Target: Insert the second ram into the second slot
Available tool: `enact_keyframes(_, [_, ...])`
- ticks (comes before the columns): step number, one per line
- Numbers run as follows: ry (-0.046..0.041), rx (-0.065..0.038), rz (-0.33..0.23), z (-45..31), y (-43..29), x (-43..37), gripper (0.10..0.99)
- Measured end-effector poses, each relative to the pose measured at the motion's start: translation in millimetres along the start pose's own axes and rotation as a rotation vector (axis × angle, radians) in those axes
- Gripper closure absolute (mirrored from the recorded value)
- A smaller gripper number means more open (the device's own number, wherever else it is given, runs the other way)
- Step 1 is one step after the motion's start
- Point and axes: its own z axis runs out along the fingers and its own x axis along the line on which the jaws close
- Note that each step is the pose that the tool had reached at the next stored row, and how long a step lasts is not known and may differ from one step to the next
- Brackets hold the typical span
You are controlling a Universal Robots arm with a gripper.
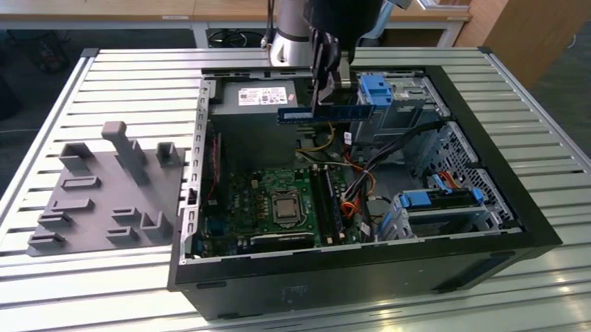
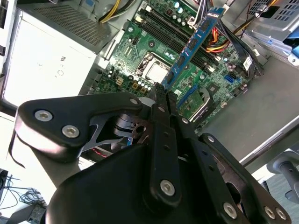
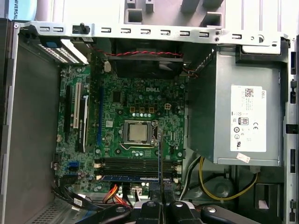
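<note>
Exterior view: an open computer case lies on a slatted metal table. The arm comes down from above, and its gripper is clamped on the ram stick. The blue stick is held level and on edge, in the air over the back part of the case. It hangs in front of the grey power supply and beside a blue drive latch. It is well above the green motherboard and touches nothing but the fingers. A grey plastic holder tray sits on the table at the exterior view's left, just beside the case.

Second wrist view: the black fingers are pressed close together, with the stick pinched between their tips. The stick reaches away from them over the motherboard, with its dark chips showing. The processor socket lies below it, and the long memory slots lie farther on. The pale power supply box stands off to one side.

First wrist view: the camera looks straight down into the case. The stick shows edge-on as a thin dark line running out from the fingertips. It crosses the memory slots at a right angle, so it is not lined up with them. Its far end points toward the processor socket, with the fan farther on.
</note>
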Motion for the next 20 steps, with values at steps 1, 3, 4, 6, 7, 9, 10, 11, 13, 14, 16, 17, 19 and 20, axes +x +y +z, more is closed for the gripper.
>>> enact_keyframes(1, [0.0003, 0.000, 0.001, 0.1, 0.0, 0.2, 0.949])
enact_keyframes(3, [0.0006, 0.000, 0.008, 0.0, 0.0, 0.5, 0.949])
enact_keyframes(4, [0.0004, 0.000, 0.014, 0.1, 0.0, 0.7, 0.949])
enact_keyframes(6, [0.0000, 0.000, 0.025, 0.3, 0.0, 0.8, 0.949])
enact_keyframes(7, [-0.0002, 0.000, 0.031, 0.3, 0.0, 0.8, 0.949])
enact_keyframes(9, [-0.0004, 0.001, 0.041, 0.4, 0.0, 0.9, 0.949])
enact_keyframes(10, [-0.0004, 0.001, 0.047, 0.4, 0.0, 0.9, 0.949])
enact_keyframes(11, [-0.0005, 0.001, 0.053, 0.5, 0.0, 0.9, 0.949])
enact_keyframes(13, [-0.0008, 0.001, 0.064, 0.6, 0.0, 1.0, 0.949])
enact_keyframes(14, [-0.0009, 0.001, 0.069, 0.6, -0.1, 1.0, 0.949])
enact_keyframes(16, [-0.0014, 0.001, 0.079, 0.7, 0.0, 1.0, 0.949])
enact_keyframes(17, [-0.0015, 0.001, 0.083, 0.8, -0.1, 1.0, 0.949])
enact_keyframes(19, [-0.0019, 0.001, 0.091, 0.8, -0.1, 1.0, 0.949])
enact_keyframes(20, [-0.0021, 0.001, 0.096, 0.8, -0.1, 1.0, 0.949])
